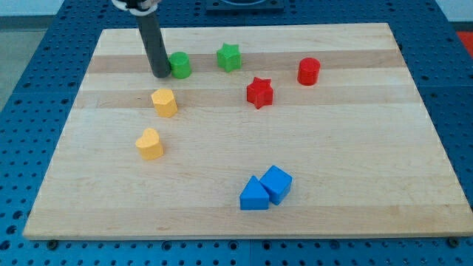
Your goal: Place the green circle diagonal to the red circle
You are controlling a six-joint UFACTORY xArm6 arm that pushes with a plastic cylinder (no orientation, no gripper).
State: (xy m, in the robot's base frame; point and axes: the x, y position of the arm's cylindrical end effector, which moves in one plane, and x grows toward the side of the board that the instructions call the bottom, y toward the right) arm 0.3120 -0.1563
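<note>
The green circle (180,65) stands near the view's top left of the wooden board (355,170). My tip (160,74) is right against its left side. The red circle (308,72) stands far to the right, at about the same height in the view. A green star (229,57) lies between them, just right of the green circle. A red star (259,92) lies below and left of the red circle.
A yellow hexagon-like block (164,103) sits just below my tip. A yellow heart (149,144) lies further down. A blue triangle (253,195) and a blue cube (276,183) touch each other near the view's bottom centre.
</note>
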